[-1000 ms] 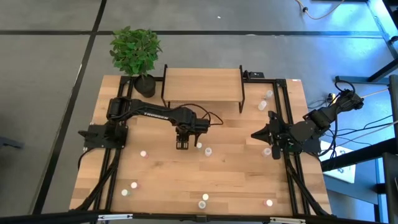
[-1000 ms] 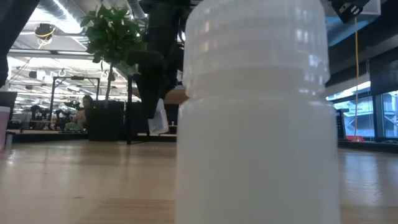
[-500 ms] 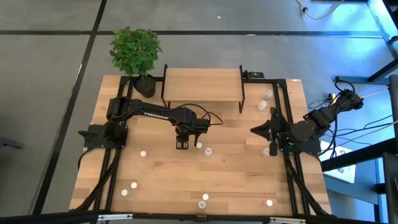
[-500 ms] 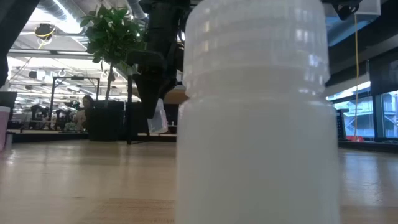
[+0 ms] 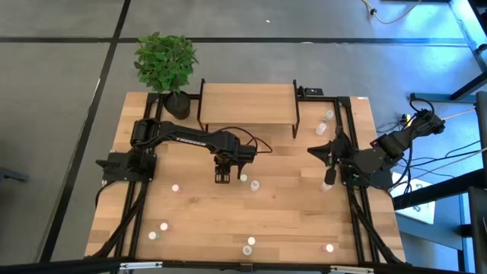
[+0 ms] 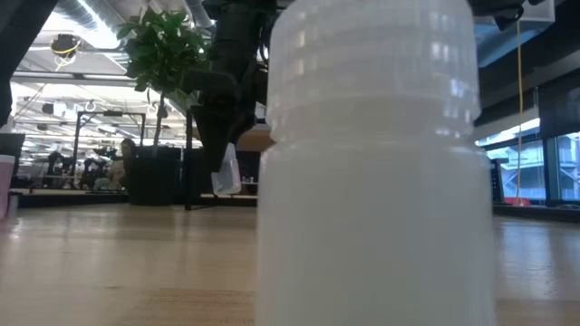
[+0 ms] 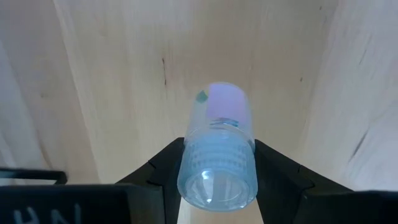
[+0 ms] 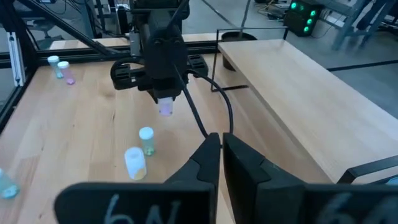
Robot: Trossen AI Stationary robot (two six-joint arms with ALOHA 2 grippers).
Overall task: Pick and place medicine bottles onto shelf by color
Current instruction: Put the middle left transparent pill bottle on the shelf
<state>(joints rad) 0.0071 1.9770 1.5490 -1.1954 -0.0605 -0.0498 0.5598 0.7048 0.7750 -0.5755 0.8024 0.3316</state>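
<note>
High view: your left gripper (image 5: 221,176) sits mid-table, just in front of the shelf (image 5: 247,104). The right gripper (image 5: 329,176) hangs over the table's right side. 2 bottles, a green-capped one (image 5: 243,178) and a white one (image 5: 255,185), stand just right of the left gripper, a pink-capped bottle (image 5: 175,187) is off to its left, and more are scattered along the near edge. A potted plant (image 5: 167,65) is at the shelf's left corner.

Low view: a big whitish bottle (image 6: 376,163) right up against the lens fills most of what you see. Behind it a dark arm hangs down with a small bottle (image 6: 226,171) at its tip, clear of the tabletop.

Left wrist view: fingers (image 7: 160,169) clamped on a clear bottle (image 7: 219,149) with a pinkish far end, wood tabletop (image 7: 112,81) beyond it.

Right wrist view: your right fingers (image 8: 208,158) are pressed together with nothing between them. Ahead, the left gripper (image 8: 165,102) holds the pink-tipped bottle (image 8: 165,107) above the table. The green-capped and white bottles stand nearer, and the shelf is bare.
</note>
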